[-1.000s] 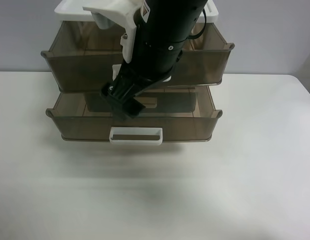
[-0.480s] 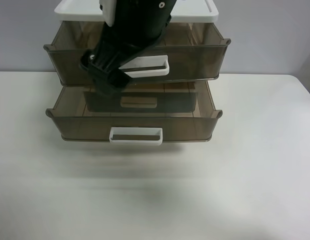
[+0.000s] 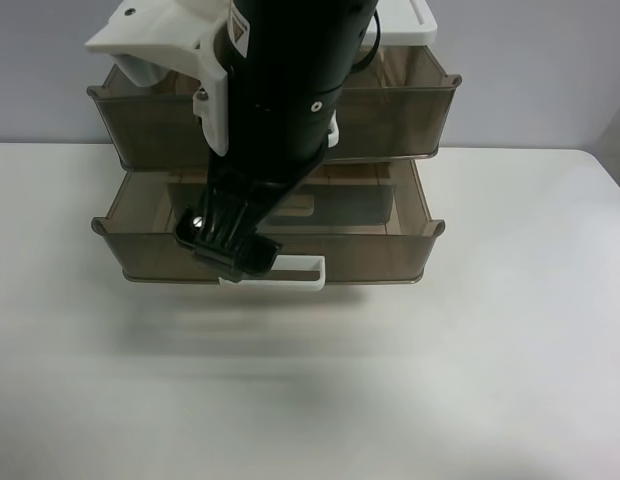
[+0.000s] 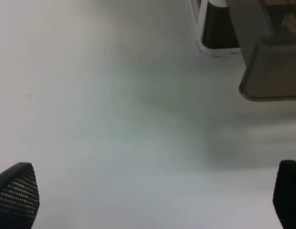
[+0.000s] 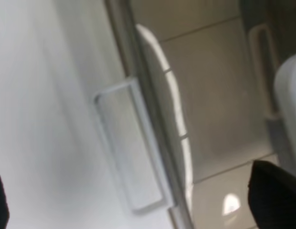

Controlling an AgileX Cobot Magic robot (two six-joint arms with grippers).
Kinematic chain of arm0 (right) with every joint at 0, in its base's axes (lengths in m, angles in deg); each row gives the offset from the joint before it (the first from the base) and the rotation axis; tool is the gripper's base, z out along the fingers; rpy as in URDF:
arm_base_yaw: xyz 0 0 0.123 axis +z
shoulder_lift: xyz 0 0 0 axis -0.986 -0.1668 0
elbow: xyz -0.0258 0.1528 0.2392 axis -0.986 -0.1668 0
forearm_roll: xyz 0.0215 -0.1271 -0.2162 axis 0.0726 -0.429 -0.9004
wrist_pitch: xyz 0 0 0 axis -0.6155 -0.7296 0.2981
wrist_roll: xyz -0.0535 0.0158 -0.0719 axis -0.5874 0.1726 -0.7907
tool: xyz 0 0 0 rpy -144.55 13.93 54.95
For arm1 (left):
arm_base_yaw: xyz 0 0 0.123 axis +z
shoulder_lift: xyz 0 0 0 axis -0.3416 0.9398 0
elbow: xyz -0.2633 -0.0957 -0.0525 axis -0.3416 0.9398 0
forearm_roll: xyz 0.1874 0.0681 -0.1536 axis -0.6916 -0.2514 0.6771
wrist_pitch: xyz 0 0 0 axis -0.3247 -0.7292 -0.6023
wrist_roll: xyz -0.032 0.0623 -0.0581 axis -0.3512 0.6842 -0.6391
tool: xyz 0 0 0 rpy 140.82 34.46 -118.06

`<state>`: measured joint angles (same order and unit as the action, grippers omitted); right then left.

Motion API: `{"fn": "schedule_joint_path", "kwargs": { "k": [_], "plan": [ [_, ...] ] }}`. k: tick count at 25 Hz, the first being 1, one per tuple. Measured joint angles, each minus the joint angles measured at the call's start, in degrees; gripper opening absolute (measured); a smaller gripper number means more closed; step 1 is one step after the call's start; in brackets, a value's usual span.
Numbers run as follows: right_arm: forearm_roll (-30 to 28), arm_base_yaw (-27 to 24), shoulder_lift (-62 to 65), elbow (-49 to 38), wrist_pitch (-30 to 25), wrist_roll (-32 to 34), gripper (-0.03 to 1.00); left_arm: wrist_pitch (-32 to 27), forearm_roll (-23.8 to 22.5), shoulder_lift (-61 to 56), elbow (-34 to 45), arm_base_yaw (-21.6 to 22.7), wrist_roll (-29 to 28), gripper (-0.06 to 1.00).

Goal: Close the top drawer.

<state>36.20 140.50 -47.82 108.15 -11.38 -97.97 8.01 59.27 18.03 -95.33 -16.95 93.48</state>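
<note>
Top drawer point(image 3: 405, 115) smoky translucent plastic, glossy, table point(image 3: 470, 380) smooth matt white

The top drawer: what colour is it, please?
The top drawer is translucent smoky brown; clearest in exterior high view.

The wide-spread tool point(image 5: 136, 202) frames a drawer's point(image 5: 210, 119) blurred white handle point(image 5: 114, 152).

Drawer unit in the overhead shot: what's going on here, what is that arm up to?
The right arm reaches down over the drawers, its right gripper open and empty near the lower drawer's white handle. The top drawer sticks out from under the white lid, so it is not yet closed; the lower drawer is out too. The left gripper hangs open over the table.
</note>
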Motion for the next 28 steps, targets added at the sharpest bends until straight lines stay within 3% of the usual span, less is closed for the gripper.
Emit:
{"fn": "schedule_joint_path", "kwargs": {
  "k": [13, 21, 28],
  "plan": [
    [3.69, -7.92, -3.12, -0.17, 10.57, -3.55, 0.98, 0.0, 0.0, 0.0, 0.0, 0.0, 0.0, 0.99],
    [3.63, -12.23, -8.52, 6.97, 11.16, -5.06, 0.98, 0.0, 0.0, 0.0, 0.0, 0.0, 0.0, 0.99],
    [5.37, -14.72, -9.07, 7.99, 10.84, -6.42, 0.98, 0.0, 0.0, 0.0, 0.0, 0.0, 0.0, 0.99]
  ]
}}
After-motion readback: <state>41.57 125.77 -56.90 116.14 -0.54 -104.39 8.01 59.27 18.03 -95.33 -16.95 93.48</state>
